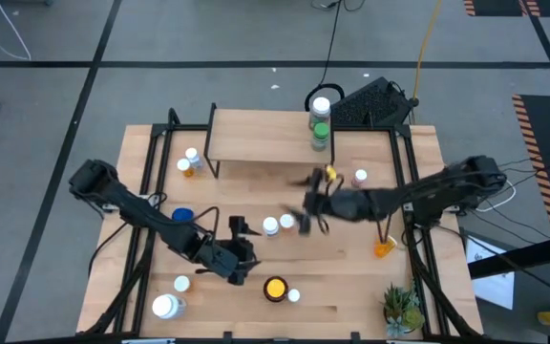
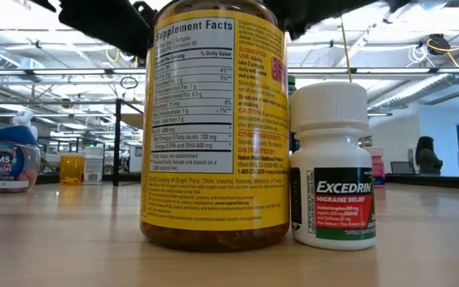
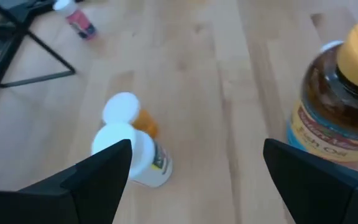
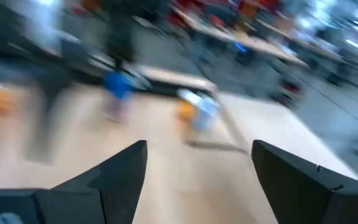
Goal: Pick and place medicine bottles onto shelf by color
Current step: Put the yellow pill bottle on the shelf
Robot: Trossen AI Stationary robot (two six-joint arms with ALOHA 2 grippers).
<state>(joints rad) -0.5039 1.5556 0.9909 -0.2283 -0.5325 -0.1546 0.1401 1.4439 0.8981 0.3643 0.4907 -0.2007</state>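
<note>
With its fingers spread and empty, the right gripper (image 1: 309, 204) hovers just in front of the shelf (image 1: 256, 139), seemingly between picks, needing next to drop onto a bottle on the table.

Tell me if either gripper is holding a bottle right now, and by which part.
Neither holds anything. The left gripper is open with bare table between its fingers, and the right gripper is open and empty too.

A small white-capped bottle stands right of the yellow-lidded jar (image 1: 275, 288); two white-capped bottles (image 1: 278, 225) block the centre.
</note>
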